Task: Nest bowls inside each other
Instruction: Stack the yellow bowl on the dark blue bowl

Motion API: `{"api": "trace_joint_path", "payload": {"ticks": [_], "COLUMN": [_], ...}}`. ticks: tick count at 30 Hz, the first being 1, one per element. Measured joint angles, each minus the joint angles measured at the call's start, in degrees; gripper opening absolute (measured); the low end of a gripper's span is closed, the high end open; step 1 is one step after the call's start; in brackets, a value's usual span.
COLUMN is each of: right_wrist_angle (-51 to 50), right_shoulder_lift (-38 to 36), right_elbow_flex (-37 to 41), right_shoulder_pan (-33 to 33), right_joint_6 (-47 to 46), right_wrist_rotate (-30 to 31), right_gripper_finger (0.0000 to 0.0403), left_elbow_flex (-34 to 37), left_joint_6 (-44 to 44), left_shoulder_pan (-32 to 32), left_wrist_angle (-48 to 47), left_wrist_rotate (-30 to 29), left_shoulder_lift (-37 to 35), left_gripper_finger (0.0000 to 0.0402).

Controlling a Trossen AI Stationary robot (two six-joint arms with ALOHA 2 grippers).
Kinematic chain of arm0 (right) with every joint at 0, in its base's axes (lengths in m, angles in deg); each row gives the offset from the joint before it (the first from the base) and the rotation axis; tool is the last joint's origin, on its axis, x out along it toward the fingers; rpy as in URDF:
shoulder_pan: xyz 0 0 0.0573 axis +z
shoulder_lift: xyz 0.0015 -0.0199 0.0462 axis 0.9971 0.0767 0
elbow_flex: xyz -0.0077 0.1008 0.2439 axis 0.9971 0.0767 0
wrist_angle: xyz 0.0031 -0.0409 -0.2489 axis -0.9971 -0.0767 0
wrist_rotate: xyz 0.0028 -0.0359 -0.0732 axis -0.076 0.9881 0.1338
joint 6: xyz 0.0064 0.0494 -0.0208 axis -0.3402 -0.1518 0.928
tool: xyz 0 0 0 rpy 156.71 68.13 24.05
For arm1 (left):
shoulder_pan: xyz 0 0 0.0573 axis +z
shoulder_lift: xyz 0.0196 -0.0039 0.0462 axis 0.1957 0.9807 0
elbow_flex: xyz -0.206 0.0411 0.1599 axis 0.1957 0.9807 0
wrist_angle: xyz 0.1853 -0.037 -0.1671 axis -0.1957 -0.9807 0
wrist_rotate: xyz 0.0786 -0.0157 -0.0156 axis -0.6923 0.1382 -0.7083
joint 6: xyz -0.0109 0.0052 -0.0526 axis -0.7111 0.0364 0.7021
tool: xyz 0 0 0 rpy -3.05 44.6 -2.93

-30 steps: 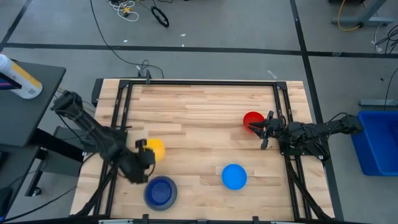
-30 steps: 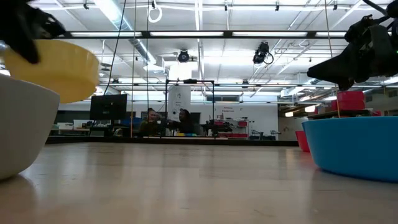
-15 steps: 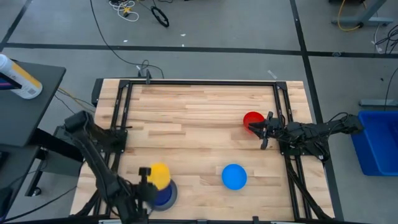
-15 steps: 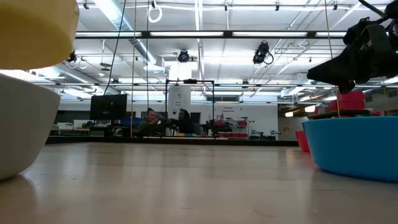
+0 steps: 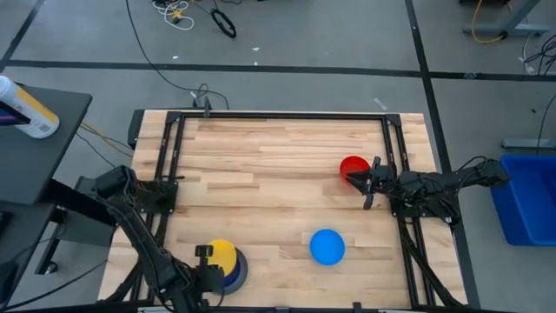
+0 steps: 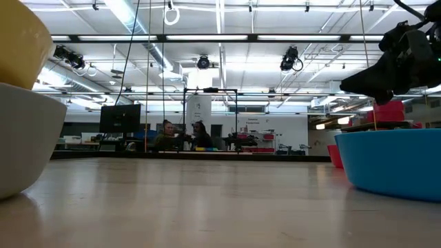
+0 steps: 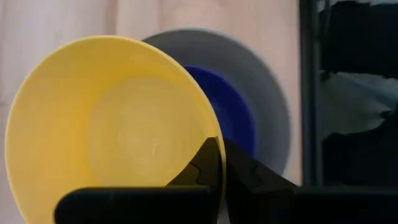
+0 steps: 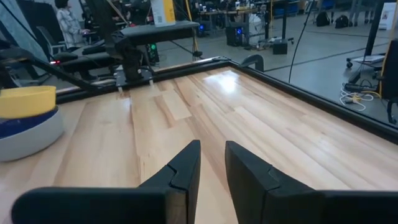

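My left gripper [image 7: 219, 146] is shut on the yellow bowl [image 5: 222, 255] and holds it over the grey bowl [image 5: 234, 276] near the table's front left. The dark blue bowl [image 7: 230, 115] sits inside the grey one. In the right wrist view the yellow bowl [image 8: 26, 99] hangs just above the dark blue bowl [image 8: 25, 122]. The light blue bowl [image 5: 327, 246] stands on the table at the front right. The red bowl [image 5: 352, 165] stands at the right, and my right gripper [image 5: 360, 180] waits open beside it with nothing between its fingers [image 8: 186, 168]. My left gripper pinches the yellow bowl's rim [image 7: 217, 163] with one finger inside the bowl and one outside. The fingers slant down from the table's left side. The bowl is lifted, open side up, over the grey bowl; whether its underside touches the dark blue bowl I cannot tell.
A dark metal frame [image 5: 174, 148] runs along the table's left, far and right sides. The middle of the wooden table [image 5: 278, 174] is bare. A blue bin [image 5: 526, 196] stands off the table to the right.
My left gripper has carried the yellow bowl toward the table's near edge, from beside the grey bowl to right above it, staying shut on the rim. The right arm has kept still.
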Motion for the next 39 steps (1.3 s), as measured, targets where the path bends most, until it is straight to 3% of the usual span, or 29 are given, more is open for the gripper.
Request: {"api": "trace_joint_path", "payload": {"ticks": [14,26,33,39], "right_wrist_angle": [0.0,0.0,0.0,0.0], "right_shoulder_lift": [0.7,0.7,0.7,0.7], "right_elbow_flex": [0.0,0.0,0.0,0.0], "right_shoulder_pan": [0.0,0.0,0.0,0.0], "right_joint_6": [0.0,0.0,0.0,0.0], "right_wrist_rotate": [0.0,0.0,0.0,0.0], "right_gripper_finger": [0.0084,0.0085,0.0083,0.0087], "left_elbow_flex": [6.5,11.7,12.5,12.5], "left_joint_6": [-0.2,-0.5,-3.5,-3.2], "left_shoulder_pan": [0.4,1.2,1.2,1.2], "left_wrist_angle": [11.4,17.0,21.9,21.7], "left_wrist_rotate": [4.4,4.1,4.9,5.2], "left_shoulder_lift": [0.0,-0.2,-0.2,-0.2], "left_gripper_finger": [0.0005,0.0007,0.0075,0.0166]}}
